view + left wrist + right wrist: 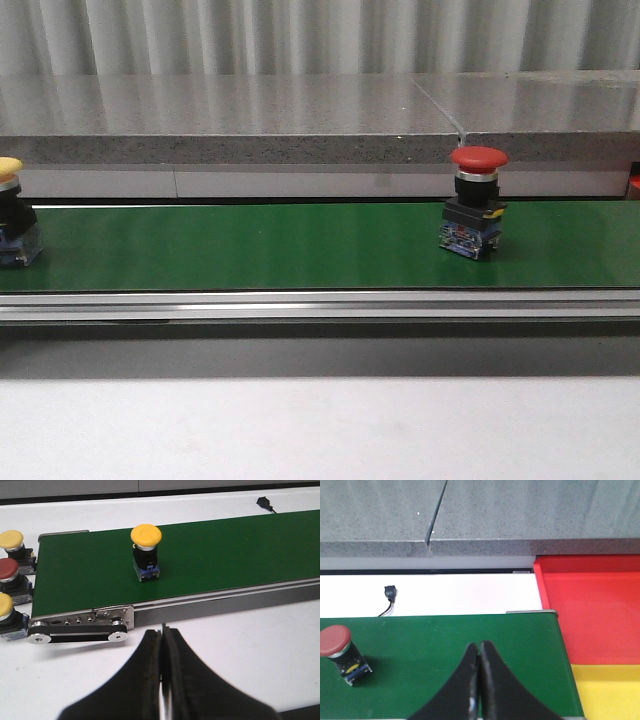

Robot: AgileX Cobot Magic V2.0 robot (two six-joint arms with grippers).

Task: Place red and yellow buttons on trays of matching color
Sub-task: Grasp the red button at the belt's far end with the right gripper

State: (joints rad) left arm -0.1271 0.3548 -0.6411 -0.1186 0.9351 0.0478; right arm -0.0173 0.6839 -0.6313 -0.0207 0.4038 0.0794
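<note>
A red button (477,201) stood upright on the green conveyor belt (300,245), right of the middle in the front view, its mushroom cap uppermost on a black body with a blue base. A yellow button (12,212) stood on the same belt at the far left edge of that view, partly cut off by the frame. The left wrist view showed this yellow button (145,552) upright near the belt's roller end, with the left end effector (163,642) over the white worktop (250,645) just short of the belt's metal rail, its two black fingers pressed together with nothing between them. Beyond the roller end, three more buttons (10,587) sat on the worktop, two yellow and one red. In the right wrist view the right end effector (479,652) hung over the belt with its fingers likewise closed and empty, the red button (340,652) well off to one side. Just past the belt's end lay the red tray (592,610), and the yellow tray (610,692) lay directly beside it.
</note>
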